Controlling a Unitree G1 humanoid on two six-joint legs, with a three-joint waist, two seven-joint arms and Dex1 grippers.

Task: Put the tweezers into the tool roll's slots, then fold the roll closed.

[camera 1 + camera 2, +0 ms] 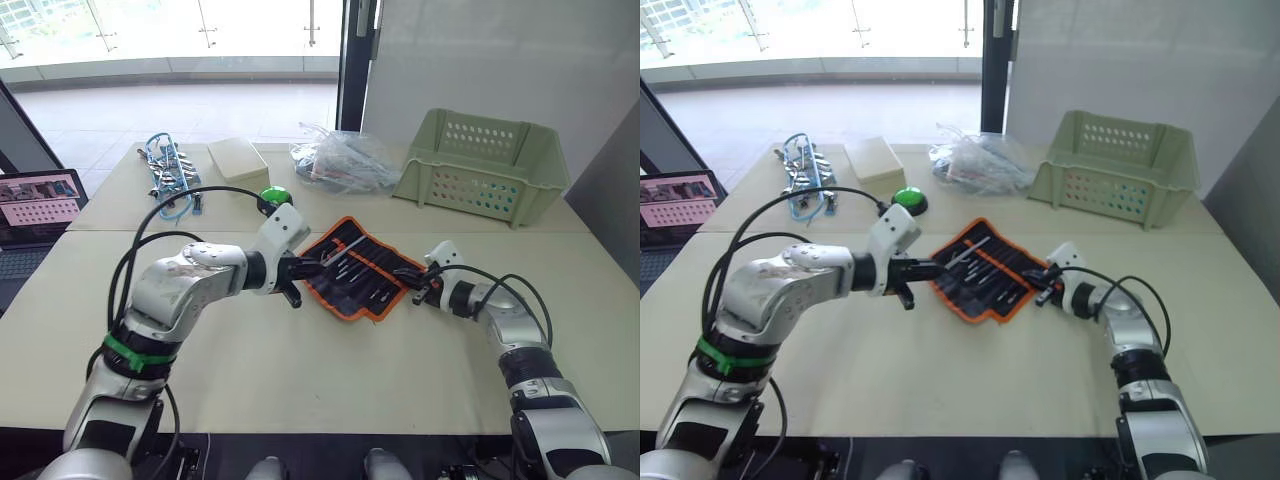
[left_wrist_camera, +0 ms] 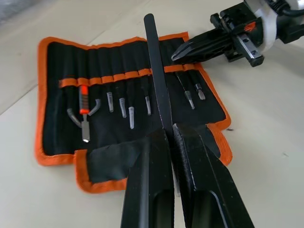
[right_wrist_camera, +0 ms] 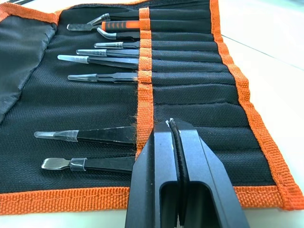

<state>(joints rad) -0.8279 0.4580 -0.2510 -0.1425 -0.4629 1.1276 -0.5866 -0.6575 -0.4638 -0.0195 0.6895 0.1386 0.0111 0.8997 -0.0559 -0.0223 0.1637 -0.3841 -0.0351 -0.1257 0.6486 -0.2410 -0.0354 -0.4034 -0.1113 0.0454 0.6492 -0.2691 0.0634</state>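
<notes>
The tool roll point(image 1: 362, 270) lies open on the table, black with orange edging, one corner flap folded over. Several tweezers point(image 3: 105, 76) sit in its slots point(image 3: 190, 66) under the orange band, tips showing. My left gripper point(image 2: 168, 134) is shut on one black tweezers point(image 2: 156, 80), holding it well above the left edge of the roll, its free end pointing toward the slots. My right gripper point(image 3: 169, 124) is shut, its tips resting on the orange band near the roll's right end, beside the last two filled slots.
A pale green basket point(image 1: 482, 165) stands at the back right, a clear plastic bag point(image 1: 340, 158) beside it. A tan box point(image 1: 238, 162), a blue cable tangle point(image 1: 170, 176) and a green button point(image 1: 275, 196) are at the back left. A laptop point(image 1: 35, 215) sits beyond the left edge.
</notes>
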